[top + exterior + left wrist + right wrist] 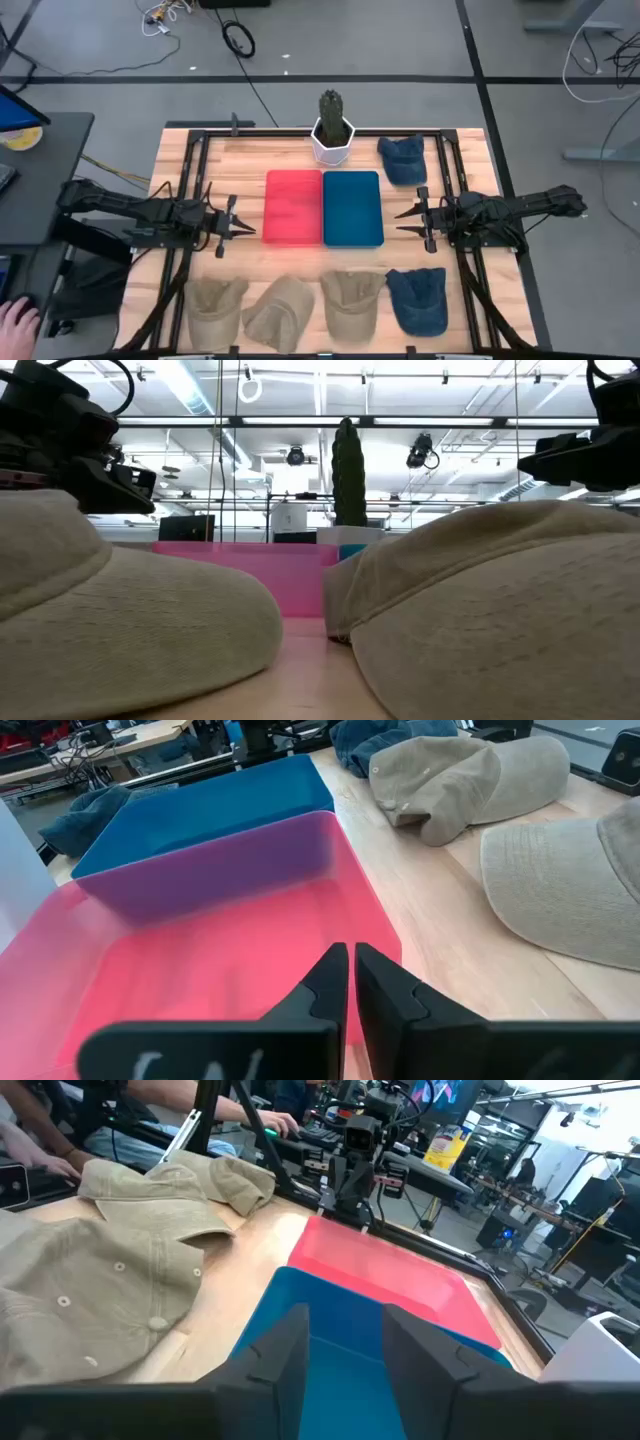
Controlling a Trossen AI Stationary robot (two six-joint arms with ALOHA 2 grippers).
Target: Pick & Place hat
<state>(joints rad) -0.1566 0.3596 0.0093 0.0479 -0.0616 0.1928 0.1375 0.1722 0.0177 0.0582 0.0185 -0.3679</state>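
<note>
While both arms hang level at the tabletop's (200,150) sides, no hat is held yet. The left pincer (238,232) is parked just beside the red bin (293,207), its fingers pressed together, as the left wrist view shows. The right pincer (408,221) is poised just beside the blue bin (352,208), fingers spread apart with nothing between them.

Four hats are lined up along the near edge: three tan hats (215,311) (277,313) (351,301) and one blue hat (418,298). A second blue hat (402,159) is lying at the far side, near the cactus pot (333,140).

Trouble can be foreseen in several places. Soft cloth is likely to be pinched too shallowly, so a crown may slip free on the lift. The tan hats are crowded close, with the middle two nearly touching, and a neighbour could be dragged along or shoved off the near edge. A brim might catch on a bin's rim and be left draped over the wall. If the far blue hat is chosen, the cactus pot could be knocked by the right arm. A colour mix-up cannot be excluded, since the sorting rule is not stated. With both bins side by side in the middle, the arms could also be brought into each other's path.
</note>
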